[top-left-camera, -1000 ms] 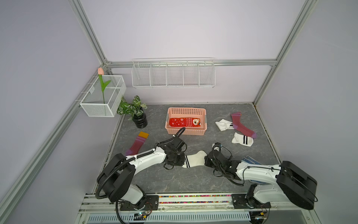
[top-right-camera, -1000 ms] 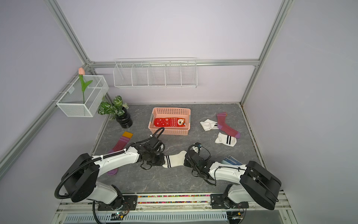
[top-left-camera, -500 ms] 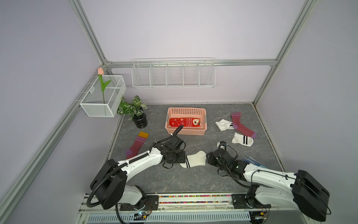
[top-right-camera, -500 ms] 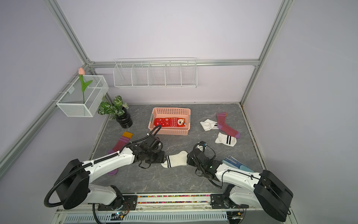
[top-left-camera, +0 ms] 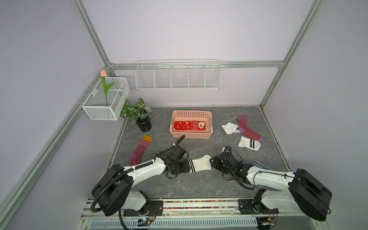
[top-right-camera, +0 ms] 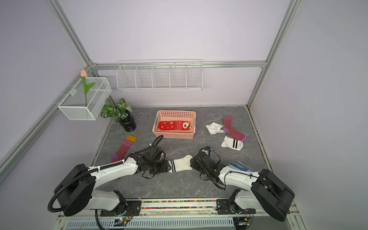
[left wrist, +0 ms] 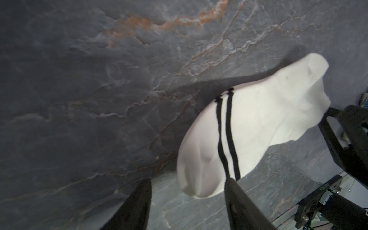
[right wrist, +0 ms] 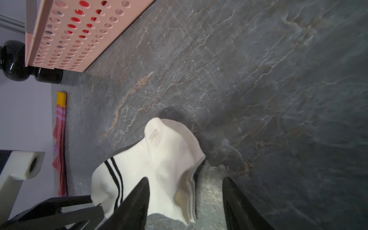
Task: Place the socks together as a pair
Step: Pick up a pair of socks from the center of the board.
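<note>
At the table [top-left-camera: 189, 186] front, the striped sock [top-left-camera: 200, 166] lies flat between my left gripper [top-left-camera: 184, 168] and right gripper [top-left-camera: 214, 163], both wide and empty; I reckon the red pair [top-left-camera: 189, 125] in the basket [top-left-camera: 191, 114] done, maroon socks [top-left-camera: 140, 151] unpaired.

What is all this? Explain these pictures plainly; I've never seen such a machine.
Two white robot arms stand at a grey table, each ending in a two-fingered pincer. Two pictures look down from above; two come from cameras on the wrists. The left pincer and right pincer are open at either end of a white striped sock resting on the table; neither holds it. Elsewhere: a pink basket holding a red sock, two maroon socks, two more white socks, a blue sock, a potted plant.
</note>
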You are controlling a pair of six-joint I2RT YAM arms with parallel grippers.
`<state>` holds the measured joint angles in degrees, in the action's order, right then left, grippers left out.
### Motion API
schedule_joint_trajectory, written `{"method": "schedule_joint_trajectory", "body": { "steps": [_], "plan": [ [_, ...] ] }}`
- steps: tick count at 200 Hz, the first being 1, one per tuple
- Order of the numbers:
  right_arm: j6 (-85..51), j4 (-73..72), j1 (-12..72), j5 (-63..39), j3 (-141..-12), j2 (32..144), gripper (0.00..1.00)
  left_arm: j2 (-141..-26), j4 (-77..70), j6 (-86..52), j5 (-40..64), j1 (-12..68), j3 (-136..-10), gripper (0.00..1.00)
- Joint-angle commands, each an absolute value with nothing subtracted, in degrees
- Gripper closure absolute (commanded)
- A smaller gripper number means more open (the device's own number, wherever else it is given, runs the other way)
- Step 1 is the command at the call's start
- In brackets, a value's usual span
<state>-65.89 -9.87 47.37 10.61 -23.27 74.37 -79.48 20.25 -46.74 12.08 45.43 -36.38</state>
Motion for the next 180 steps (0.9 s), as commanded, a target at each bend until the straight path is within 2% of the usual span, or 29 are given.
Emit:
{"method": "schedule_joint_trajectory", "body": {
  "steps": [1,59,105,123,139,180],
  "plan": [
    [-68.6,-13.8,47.2,10.3,-22.4,76.2,0.41,-79.3,16.8,-49.1,12.5,45.5,-35.4,0.39],
    [-70.6,-18.1,47.2,10.1,-22.4,81.7,0.49,-81.7,12.7,-51.1,12.7,45.5,-34.0,0.50],
    [-72.1,-18.8,47.1,11.2,-22.2,84.3,0.59,-82.4,10.8,-51.9,12.3,45.5,-32.6,0.63],
    [-72.4,-20.4,47.1,12.0,-21.2,84.7,0.67,-82.7,10.4,-51.7,12.3,45.5,-32.6,0.66],
    [-72.6,-22.3,47.1,12.6,-20.6,85.1,0.80,-83.2,9.9,-52.0,12.5,45.5,-32.6,0.70],
    [-72.2,-28.2,47.2,12.0,-19.4,86.8,0.93,-83.4,9.5,-51.6,12.8,45.5,-33.0,0.88]
  ]
}}
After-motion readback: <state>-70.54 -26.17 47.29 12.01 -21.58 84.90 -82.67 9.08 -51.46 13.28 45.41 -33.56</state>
